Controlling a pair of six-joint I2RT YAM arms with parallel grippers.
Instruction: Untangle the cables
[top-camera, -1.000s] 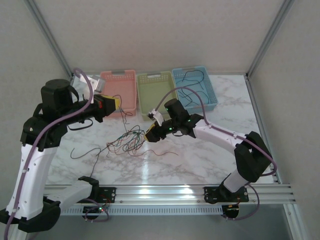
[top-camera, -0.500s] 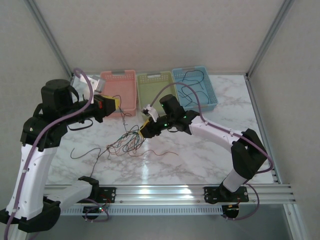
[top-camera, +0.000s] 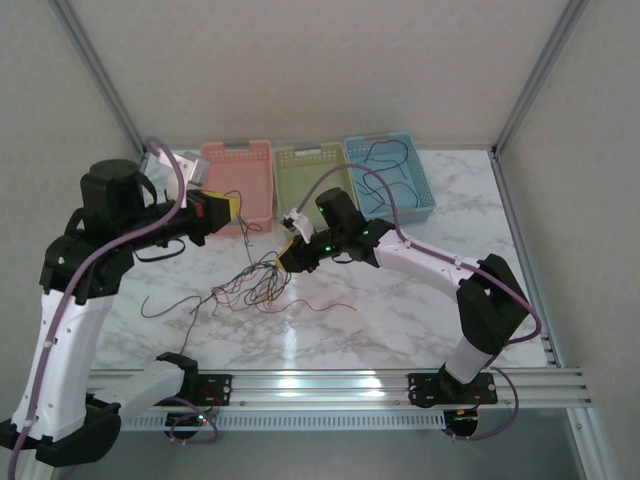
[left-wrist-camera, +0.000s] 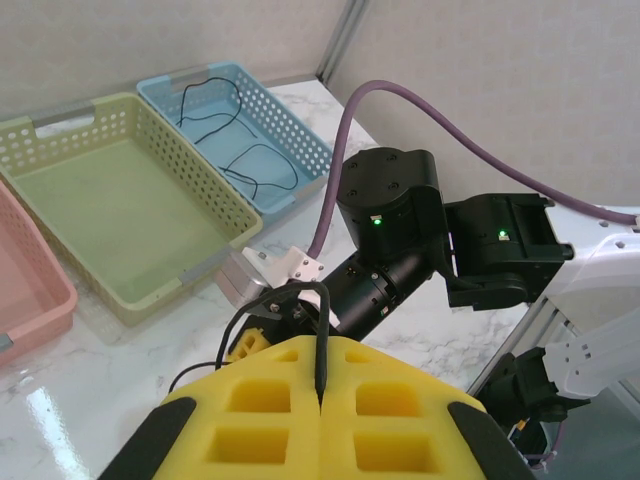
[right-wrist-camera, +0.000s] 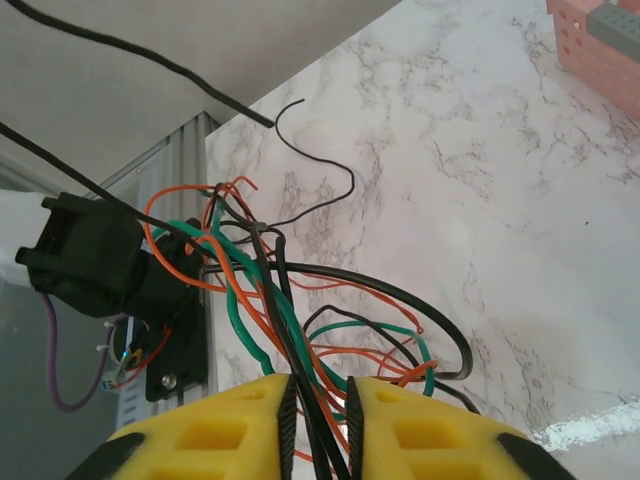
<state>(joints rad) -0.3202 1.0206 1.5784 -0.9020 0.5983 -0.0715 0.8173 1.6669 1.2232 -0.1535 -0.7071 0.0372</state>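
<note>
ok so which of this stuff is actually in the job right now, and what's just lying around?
In the job: cable tangle; black cable pinched in left fingers; right fingers, strands between them.
Lying about: pink basket; green basket; blue basket with loose black cables inside.

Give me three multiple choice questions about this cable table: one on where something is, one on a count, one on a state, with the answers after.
1. Loose black wires lie inside: A the pink basket B the green basket C the blue basket
2. Baskets on the table: A two B three C four
3. The left gripper is: A wide open B shut on a black cable C gripping a basket

Answers: C, the black wires curl on the blue basket's floor; B, pink, green and blue stand side by side; B, its yellow pads meet on the black cable.
</note>
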